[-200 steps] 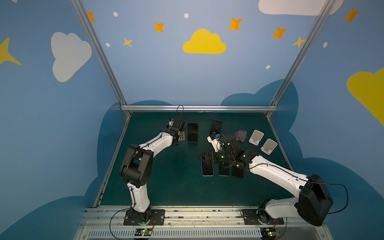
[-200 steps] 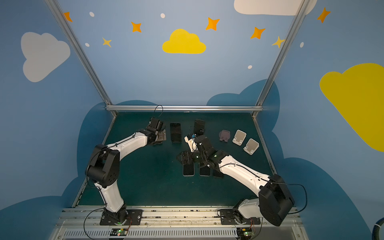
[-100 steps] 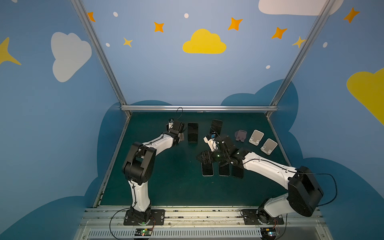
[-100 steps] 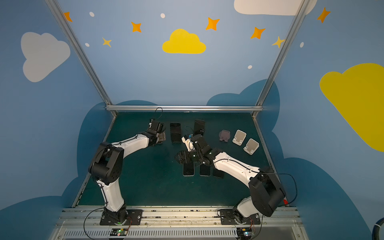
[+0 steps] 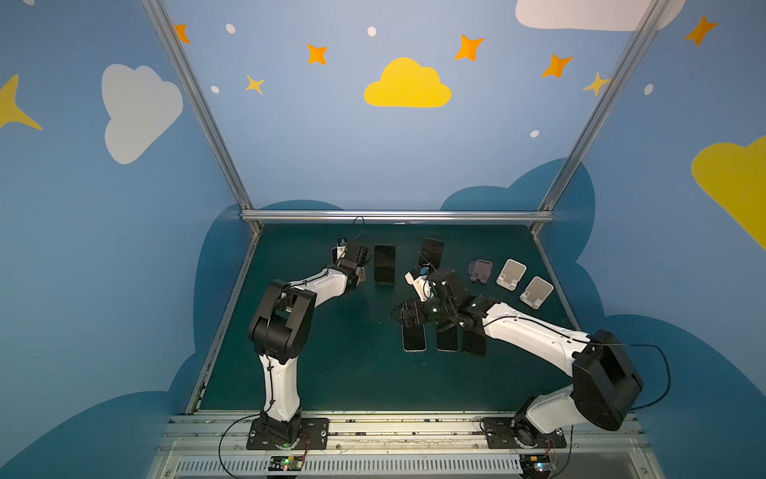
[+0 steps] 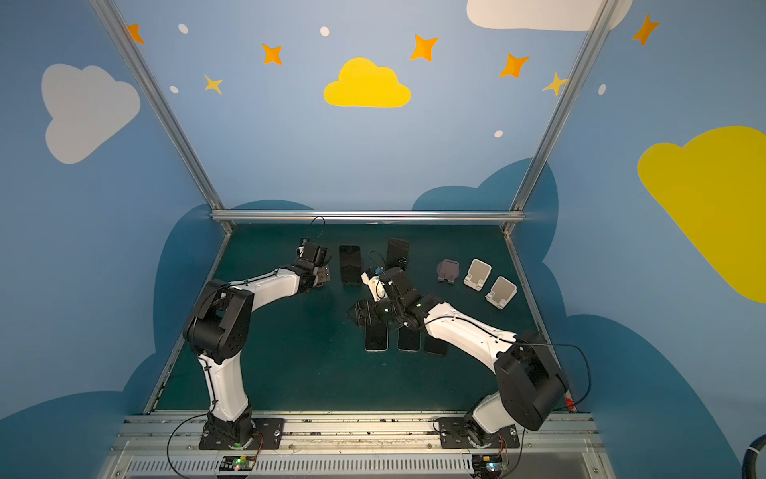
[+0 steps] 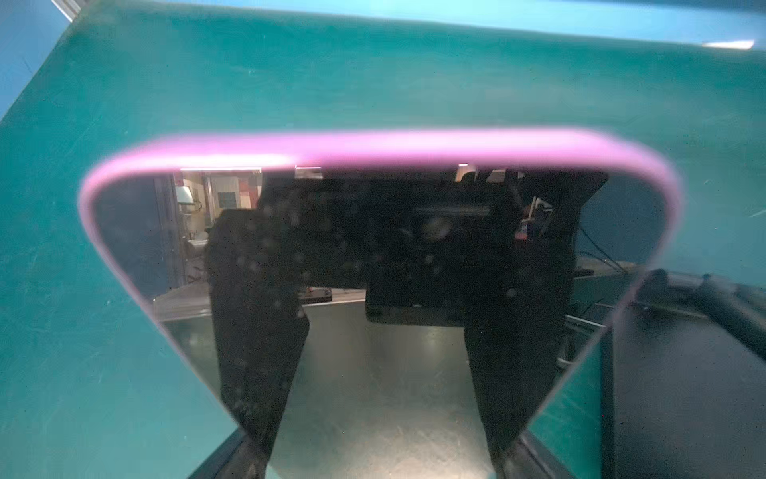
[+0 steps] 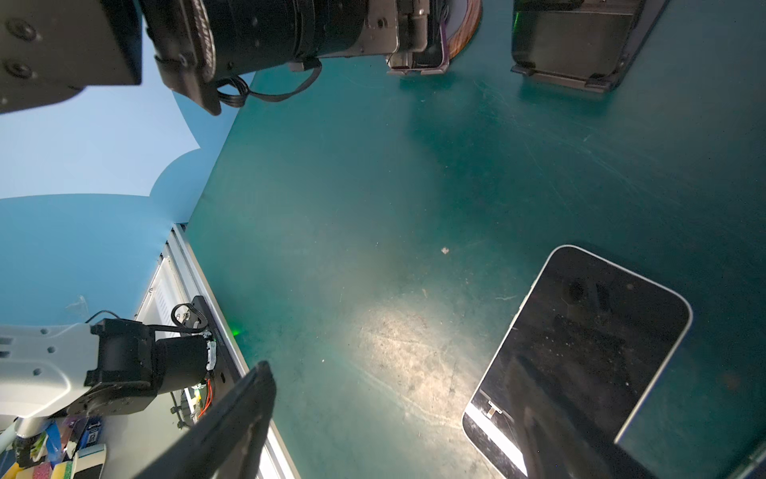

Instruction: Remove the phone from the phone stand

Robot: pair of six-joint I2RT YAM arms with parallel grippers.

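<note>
A phone (image 7: 373, 257) in a pink case stands at the far left of the mat, and its dark screen fills the left wrist view. My left gripper (image 7: 379, 460) straddles it, with a fingertip (image 7: 244, 452) at each side edge. Whether they press on it I cannot tell. In both top views the left gripper (image 5: 359, 260) (image 6: 322, 262) hides most of this phone. Its phone stand (image 8: 414, 68) shows in the right wrist view. My right gripper (image 8: 393, 435) (image 5: 408, 315) hovers open over bare mat, holding nothing.
Two more dark phones lean on stands (image 5: 384, 265) (image 5: 431, 253) at the back. Three phones lie flat mid-table (image 5: 414, 338) (image 5: 447, 340) (image 5: 474, 344), one of them beside my right gripper. A purple stand (image 5: 481, 270) and two white stands (image 5: 512, 273) (image 5: 536, 292) stand unoccupied at right.
The left jaws have narrowed around the pink-cased phone as that gripper drew slightly back. The right gripper has shifted a little to the left above the flat phones.
</note>
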